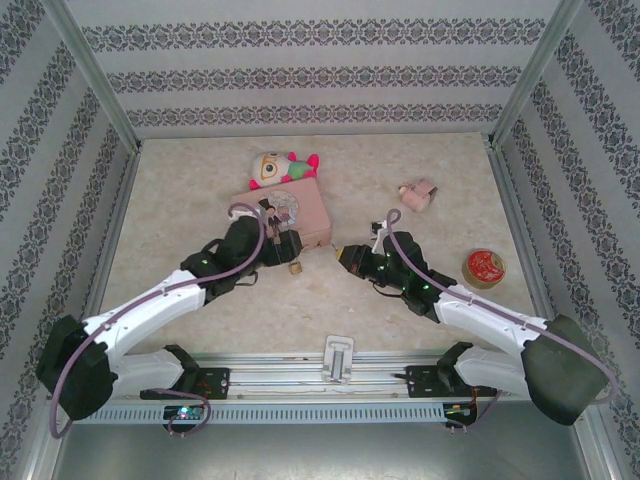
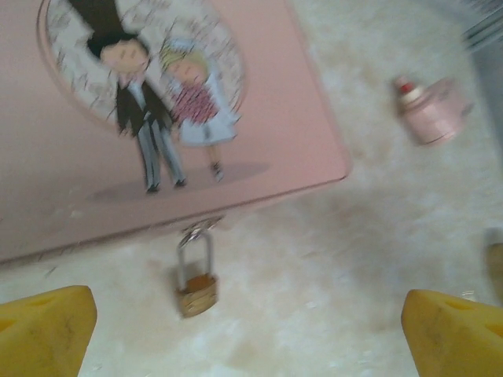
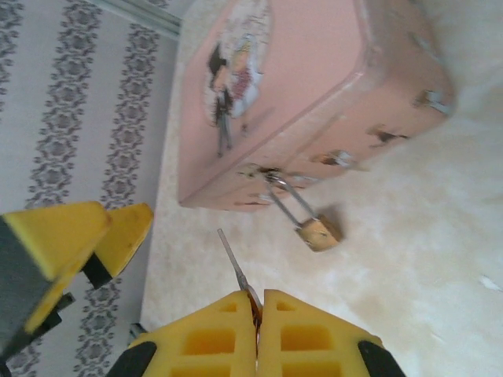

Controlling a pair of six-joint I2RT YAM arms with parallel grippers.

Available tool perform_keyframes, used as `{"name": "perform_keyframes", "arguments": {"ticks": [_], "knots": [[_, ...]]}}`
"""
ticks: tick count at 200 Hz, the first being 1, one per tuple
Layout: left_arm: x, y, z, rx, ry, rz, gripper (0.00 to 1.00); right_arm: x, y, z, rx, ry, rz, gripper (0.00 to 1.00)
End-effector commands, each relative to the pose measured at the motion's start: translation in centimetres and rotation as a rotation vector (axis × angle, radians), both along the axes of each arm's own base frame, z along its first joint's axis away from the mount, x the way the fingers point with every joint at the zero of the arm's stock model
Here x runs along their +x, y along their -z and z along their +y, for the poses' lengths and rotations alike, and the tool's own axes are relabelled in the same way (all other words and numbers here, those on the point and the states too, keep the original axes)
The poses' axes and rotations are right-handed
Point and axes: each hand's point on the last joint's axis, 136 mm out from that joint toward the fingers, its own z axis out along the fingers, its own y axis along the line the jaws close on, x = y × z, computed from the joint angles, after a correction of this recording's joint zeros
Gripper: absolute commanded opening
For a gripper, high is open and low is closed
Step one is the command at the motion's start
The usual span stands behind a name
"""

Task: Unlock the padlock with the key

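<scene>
Left wrist view: left gripper has its jaws wide apart and holds nothing, one yellow pad in each lower corner. The padlock lies on the table between them and a little ahead. It has a tiny brass body and a thin silver shackle hooked into the clasp on the front edge of the pink box. The frame is blurred and the keyhole can't be made out. A small pink item sits well apart at upper right.

Right wrist view: right gripper is pinched together on the key, with the thin blade sticking out past the pads. The padlock is ahead and to the right of the blade tip, not touching it. Its body lies angled away from the box and the shackle looks closed.

Top view: both grippers are near the box front, the padlock just beside it between them. A plush toy sits behind the box and a tape roll is far right.

Risks:
- The lock hangs loose with nothing bracing it, so a push from the key would likely swing or slide it away.
- The blade doesn't look lined up with the body's end, so it may miss the keyhole.
- The pinch on the key is thin, so the key may twist between the pads on contact.
- The left jaws closing could catch the shackle or nudge the box.
</scene>
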Motion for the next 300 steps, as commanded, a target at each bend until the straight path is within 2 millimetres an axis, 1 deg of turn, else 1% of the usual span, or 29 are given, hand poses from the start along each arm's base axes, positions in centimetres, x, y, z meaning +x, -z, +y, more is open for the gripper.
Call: {"name": "perform_keyframes", "arguments": {"ticks": [1,25,31,42,47,64,67,91,135,147,205,292,300], "knots": [[-0.3,1.6,0.7,0.141,-0.062,0.029,0.99,-1.0,3.0,-1.9,-0.12,0.041,0.06,0.0],[-0.4,3.5,-0.3,0.201,-0.045,0.069,1.0,-1.5,4.5,-2.6,-0.163,0.052,0.104,0.0],[-0.4,3.9,-0.5,0.213,-0.044,0.074,0.98,-1.6,4.8,-2.7,-0.169,0.052,0.113,0.0],[-0.4,4.8,-1.0,0.227,-0.036,0.09,0.97,-1.7,5.4,-2.9,-0.179,0.054,0.131,0.0],[-0.4,5.1,-1.2,0.233,-0.033,0.097,0.94,-1.8,5.6,-2.9,-0.184,0.054,0.137,0.0],[-0.2,6.1,-1.9,0.252,-0.028,0.107,0.93,-1.9,6.2,-3.0,-0.198,0.055,0.152,0.0],[-0.1,6.2,-2.0,0.257,-0.027,0.108,0.92,-1.9,6.3,-3.0,-0.201,0.056,0.155,0.0],[0.5,7.4,-2.2,0.29,-0.059,0.118,0.82,-1.7,6.6,-2.9,-0.213,0.05,0.161,0.0],[1.6,9.1,-1.9,0.378,-0.104,0.127,0.8,-1.1,6.4,-2.4,-0.222,0.021,0.155,0.0],[1.9,9.7,-1.8,0.411,-0.11,0.136,0.78,-1.0,6.5,-2.4,-0.223,0.016,0.156,0.0],[2.8,11.5,-2.0,0.469,-0.159,0.176,0.71,-0.8,6.5,-2.9,-0.22,0.029,0.152,0.0],[3.7,12.5,-2.2,0.471,-0.204,0.17,0.59,-0.7,6.2,-3.2,-0.221,0.035,0.131,0.0],[3.7,12.6,-2.3,0.473,-0.202,0.172,0.57,-0.7,6.2,-3.2,-0.222,0.034,0.132,0.0]]}}
